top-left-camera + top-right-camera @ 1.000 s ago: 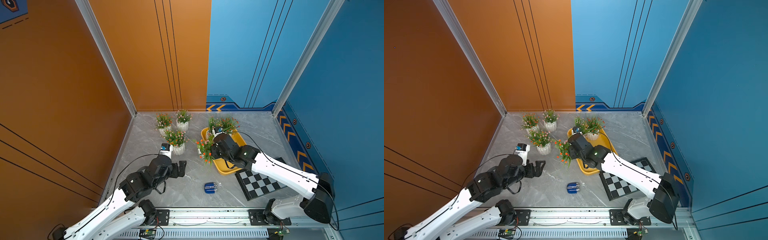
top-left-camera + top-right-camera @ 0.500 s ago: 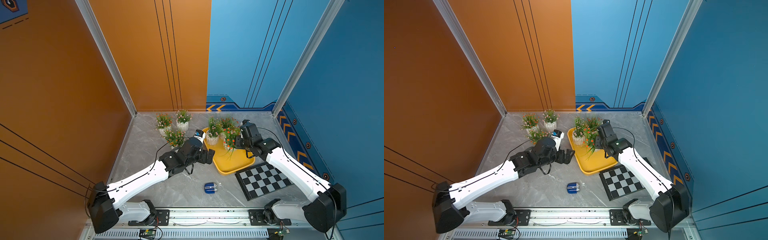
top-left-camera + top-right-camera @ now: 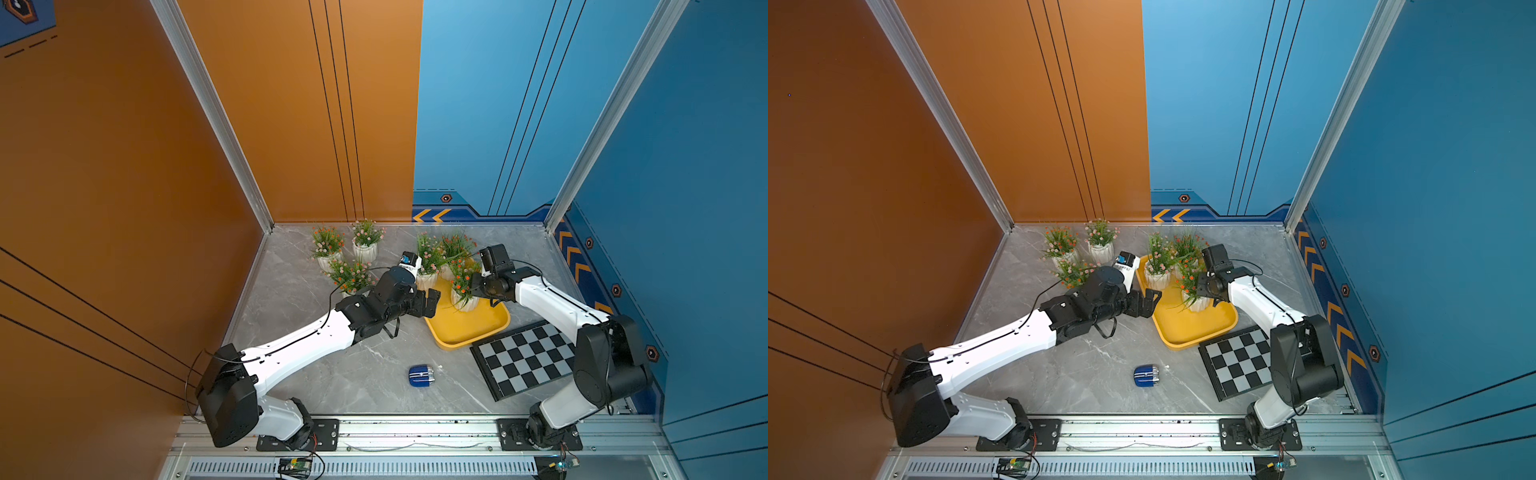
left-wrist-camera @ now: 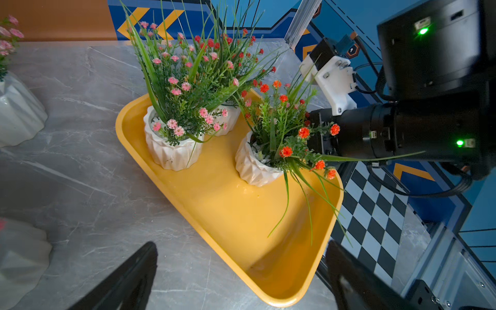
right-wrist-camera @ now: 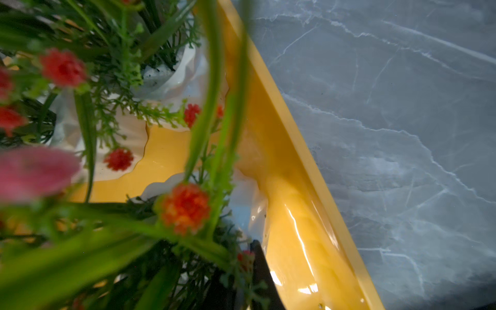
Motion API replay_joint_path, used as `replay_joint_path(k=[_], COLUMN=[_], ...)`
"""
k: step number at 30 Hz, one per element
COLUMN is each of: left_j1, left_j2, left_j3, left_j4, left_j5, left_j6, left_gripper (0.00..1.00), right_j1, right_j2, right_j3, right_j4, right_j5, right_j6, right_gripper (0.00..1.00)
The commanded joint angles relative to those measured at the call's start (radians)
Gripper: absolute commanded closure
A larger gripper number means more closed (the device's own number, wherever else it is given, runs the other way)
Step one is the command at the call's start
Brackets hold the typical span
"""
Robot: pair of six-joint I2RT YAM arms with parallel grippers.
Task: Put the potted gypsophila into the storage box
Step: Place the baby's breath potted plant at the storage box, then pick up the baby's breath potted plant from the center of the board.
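Pot in hand: we see the right gripper [image 3: 477, 287] clenched deep among the stalks of the orange-flowered pot [image 4: 253, 165], exact grip point hidden by leaves. That pot stands upright inside the storage box [image 4: 241, 214], about mid-box near the rim on the right arm's side, close to the pink-flowered pot [image 4: 171, 153]. We cannot tell if its base fully rests on the box floor. We judge this one nearly placed, with only letting go left. The left gripper [image 3: 428, 302] is spread wide and empty, beside the box's rim, fingers pointing into the box. Next candidate, we judge, is the loose pot [image 3: 351, 276] on the table [image 3: 374, 353] outside the box. It is upright, just beside the left wrist and behind those fingers, well apart from the right gripper. So the left arm is nearer but faces away from it.
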Motion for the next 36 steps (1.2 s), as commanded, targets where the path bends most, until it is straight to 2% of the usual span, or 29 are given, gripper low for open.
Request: replay_joint_path(k=[1,8,9,12,14,16,22,28,36], left_j1=[0.011,0.015,0.014,0.016,0.016,0.017,0.017,0.021,0.036], left_j2=[0.031,0.029,0.026,0.013,0.002,-0.013,-0.079,-0.184,-0.417], left_j3=[0.016,0.024,0.023,0.019,0.011,0.003,-0.027,-0.054,-0.178], left_j4=[0.030,0.023,0.020,0.018,0.018,0.017,-0.006,-0.138,-0.244], left_j5=[0.017,0.030,0.027,0.031,0.020,0.010,-0.043,-0.142,-0.232], left_j6=[-0.013,-0.002,-0.001,0.007,0.007,0.005,0.006,0.016,-0.028], left_gripper=[0.02,0.01,0.01,0.01,0.02,0.02,0.02,0.02,0.02], right_j1=[-0.023,-0.048,-0.048,-0.047,-0.047,-0.048,-0.043,-0.022,0.075], right_j2=[0.027,0.103,0.110,0.105,0.089,0.062,-0.046,-0.170,-0.331], right_j3=[0.065,0.091,0.095,0.091,0.089,0.088,0.069,0.034,-0.007], right_j4=[0.083,0.126,0.125,0.125,0.124,0.125,0.117,0.099,0.063], right_j5=[-0.029,-0.062,-0.063,-0.046,-0.041,-0.029,0.007,0.049,0.141], right_j6=[-0.015,0.013,0.017,0.033,0.032,0.029,0.025,0.024,0.039], right_gripper=[0.95,0.93,0.90,0.68,0.65,0.59,0.51,0.46,0.42])
